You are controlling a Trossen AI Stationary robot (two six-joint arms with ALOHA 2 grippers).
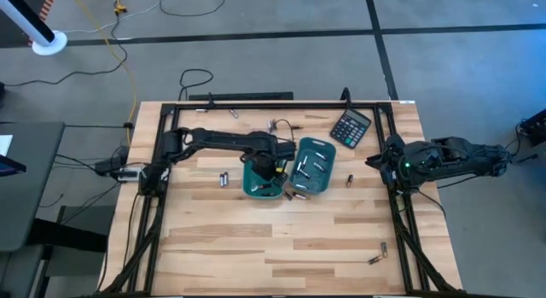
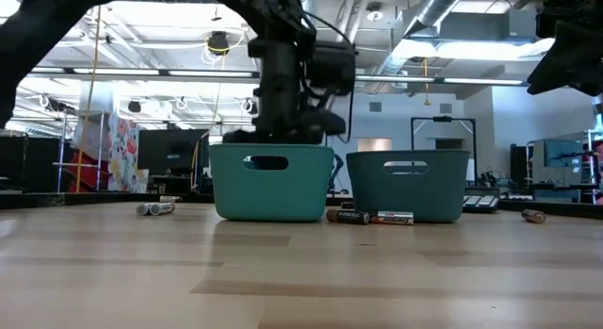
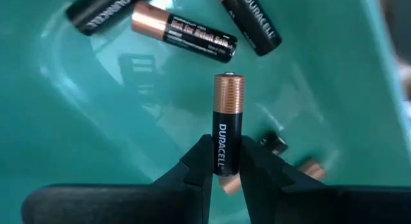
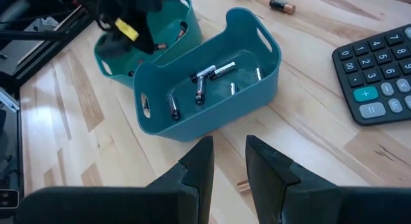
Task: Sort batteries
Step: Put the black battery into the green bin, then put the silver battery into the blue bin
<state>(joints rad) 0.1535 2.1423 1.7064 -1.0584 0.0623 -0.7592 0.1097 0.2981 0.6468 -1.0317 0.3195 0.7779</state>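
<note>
At the middle of the high view, the left gripper (image 1: 271, 170) reaches down into the greener teal tray (image 1: 252, 189), which touches the bluer teal tray (image 1: 328, 174) holding silvery batteries (image 1: 317, 166). Loose batteries (image 1: 224, 179) lie left of the trays, another pair (image 1: 378, 255) at lower right. A black calculator (image 1: 351, 127) sits at upper right; the right gripper (image 1: 378, 160) waits at the table's right edge.

In the low view, both trays stand centre, with one dark and one silvery battery on the wood between them.

In the left wrist view, the fingers (image 3: 199, 166) pinch a black-and-copper Duracell battery (image 3: 228, 124) upright over the tray floor, where others (image 3: 183, 34) lie.

In the right wrist view, the right gripper (image 4: 229, 161) is slightly parted, holding nothing.
</note>
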